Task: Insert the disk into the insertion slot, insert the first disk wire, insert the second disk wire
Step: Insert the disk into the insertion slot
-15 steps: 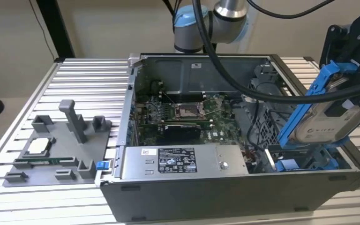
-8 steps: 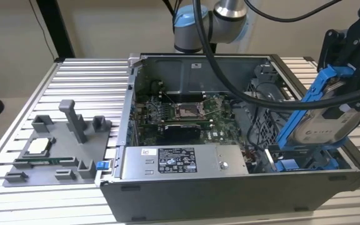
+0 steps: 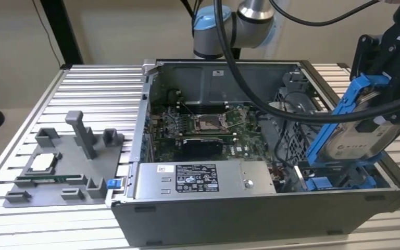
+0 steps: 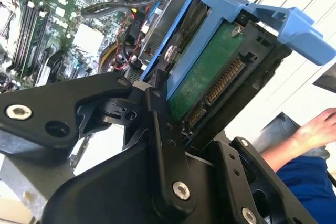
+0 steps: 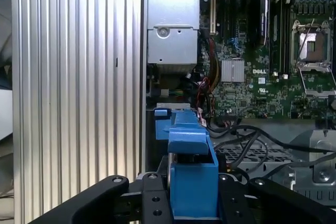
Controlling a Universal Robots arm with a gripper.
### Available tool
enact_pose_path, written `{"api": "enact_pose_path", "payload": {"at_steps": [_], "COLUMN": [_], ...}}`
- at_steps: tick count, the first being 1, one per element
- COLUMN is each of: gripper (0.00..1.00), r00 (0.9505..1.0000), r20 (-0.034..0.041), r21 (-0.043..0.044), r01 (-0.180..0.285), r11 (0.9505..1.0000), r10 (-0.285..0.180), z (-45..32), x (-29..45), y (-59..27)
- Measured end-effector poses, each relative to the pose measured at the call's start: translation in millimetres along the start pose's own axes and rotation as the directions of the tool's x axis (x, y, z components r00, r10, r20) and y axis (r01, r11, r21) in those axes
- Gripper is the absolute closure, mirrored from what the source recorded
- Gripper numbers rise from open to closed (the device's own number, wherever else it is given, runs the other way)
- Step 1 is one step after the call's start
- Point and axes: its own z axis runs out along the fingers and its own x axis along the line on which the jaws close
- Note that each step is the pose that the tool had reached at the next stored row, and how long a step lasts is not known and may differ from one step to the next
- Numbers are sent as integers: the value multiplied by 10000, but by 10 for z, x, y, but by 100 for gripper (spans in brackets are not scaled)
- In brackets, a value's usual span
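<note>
My gripper is shut on the disk, a silver-grey drive with a white label in a bright blue carrier. It holds the disk tilted steeply on edge above the open computer case's front corner at the exterior view's right. Just below the disk's lower end is the insertion slot, a grey bay with blue clips. In the second wrist view the disk's green circuit board and connectors face the camera between black fingers. In the first wrist view the carrier stands on edge in the gripper.
The case holds a grey power supply with a sticker, the motherboard, a perforated cage and black cables. A grey fixture sits on the slatted table. A person's hand appears beside the case.
</note>
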Motion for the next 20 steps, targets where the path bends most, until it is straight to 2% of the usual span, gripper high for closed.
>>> {"api": "enact_pose_path", "payload": {"at_steps": [20], "gripper": [100], "r00": [10000], "r20": [0], "r21": [0], "r01": [0], "r11": [10000], "r10": [0], "z": [7], "x": [-37], "y": [0]}}
